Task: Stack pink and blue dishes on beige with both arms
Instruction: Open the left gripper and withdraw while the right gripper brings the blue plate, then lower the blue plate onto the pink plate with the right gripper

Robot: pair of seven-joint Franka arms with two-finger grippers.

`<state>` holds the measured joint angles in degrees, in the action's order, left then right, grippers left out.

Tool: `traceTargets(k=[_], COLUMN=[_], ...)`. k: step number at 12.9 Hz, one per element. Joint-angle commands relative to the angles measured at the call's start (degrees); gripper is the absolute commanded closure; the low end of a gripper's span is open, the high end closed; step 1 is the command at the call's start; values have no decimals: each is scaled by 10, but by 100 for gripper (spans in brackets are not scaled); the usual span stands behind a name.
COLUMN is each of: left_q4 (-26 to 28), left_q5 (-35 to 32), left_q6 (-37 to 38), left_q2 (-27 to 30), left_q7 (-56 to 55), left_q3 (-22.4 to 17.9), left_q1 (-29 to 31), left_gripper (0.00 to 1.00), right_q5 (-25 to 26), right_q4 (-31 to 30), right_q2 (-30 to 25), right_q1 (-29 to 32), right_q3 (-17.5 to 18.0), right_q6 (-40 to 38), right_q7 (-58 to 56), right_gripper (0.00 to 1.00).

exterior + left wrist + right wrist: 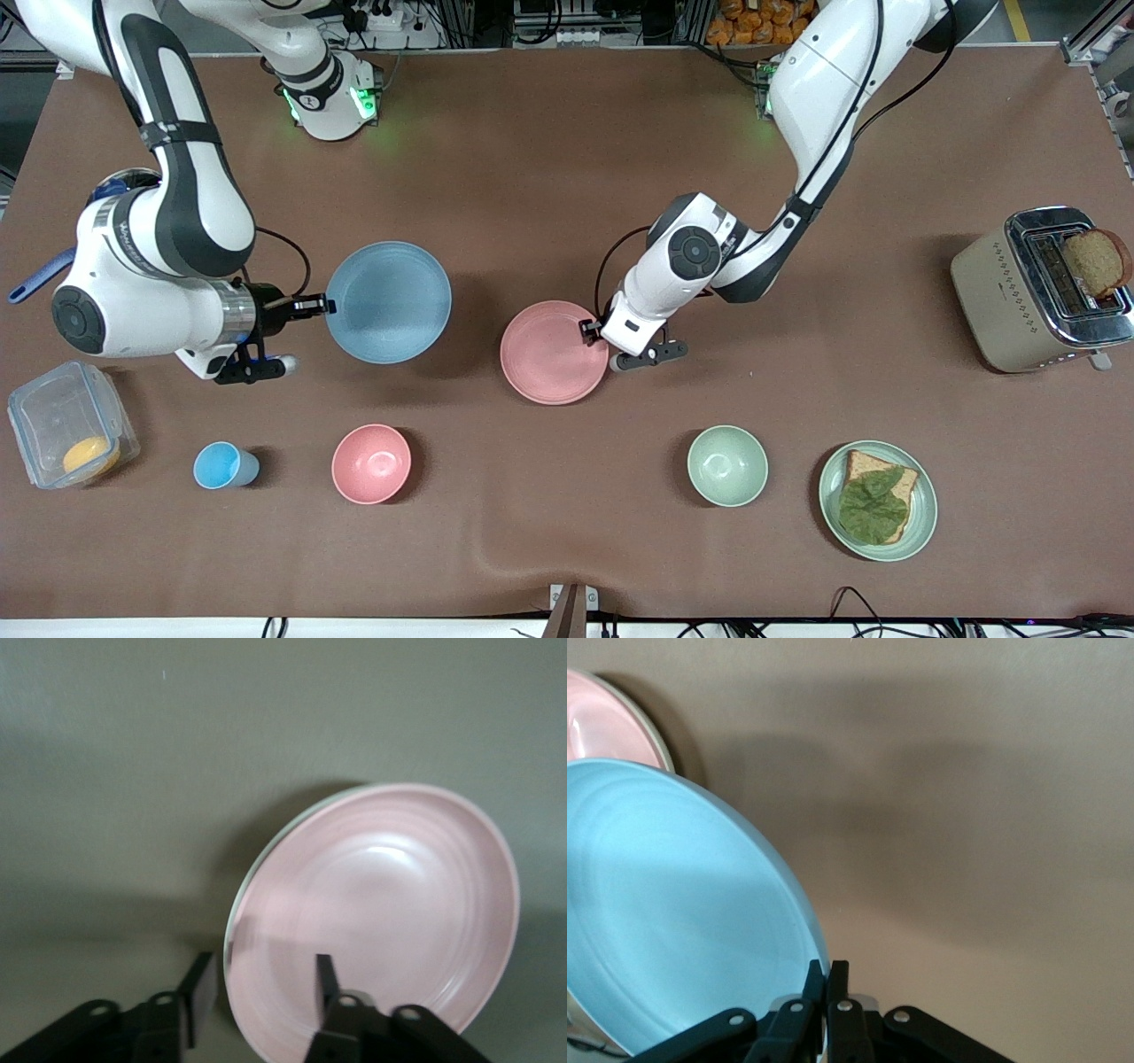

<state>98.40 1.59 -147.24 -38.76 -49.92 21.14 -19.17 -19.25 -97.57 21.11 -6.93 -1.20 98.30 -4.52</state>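
Observation:
My right gripper (317,306) (827,979) is shut on the rim of the light blue plate (388,301) (673,921) and holds it up over the table, toward the right arm's end from the pink plate. The pink plate (554,352) (390,912) lies flat near the table's middle. A pale rim (257,864) shows just under its edge; I cannot tell whether it is the beige plate, which the front view does not show. My left gripper (592,330) (264,988) is open, one finger outside the pink plate's rim and one over the plate.
Along the table's near edge stand a clear box (71,434) with something orange, a blue cup (221,465), a pink bowl (371,463), a green bowl (727,465) and a green plate (921,523) with bread and a leaf. A toaster (1001,292) stands at the left arm's end.

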Motion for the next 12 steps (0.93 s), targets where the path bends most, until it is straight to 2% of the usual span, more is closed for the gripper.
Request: traceTargets(k=[1, 4, 7, 10, 12], left_q4=[0, -1, -3, -22, -30], left_q5=[2, -4, -76, -76, -69], left_q6=[69, 175, 275, 368, 403], left_q2=[74, 179, 273, 337, 366], left_q7=[-8, 0, 69, 140, 200], left_q3=[-14, -14, -14, -14, -11], left_q1=[25, 102, 176, 235, 275], left_gripper=[0, 0, 0, 0, 0], right_q5=[-12, -42, -62, -72, -80], right_q4=[-3, -3, -5, -5, -3], right_q2=[4, 15, 31, 51, 63], right_q1=[10, 3, -51, -108, -149], right_q3=[0, 0, 1, 1, 1], right_q6=[12, 36, 79, 130, 163], right_q7=[7, 39, 109, 167, 196], right_gripper=[100, 100, 100, 100, 100])
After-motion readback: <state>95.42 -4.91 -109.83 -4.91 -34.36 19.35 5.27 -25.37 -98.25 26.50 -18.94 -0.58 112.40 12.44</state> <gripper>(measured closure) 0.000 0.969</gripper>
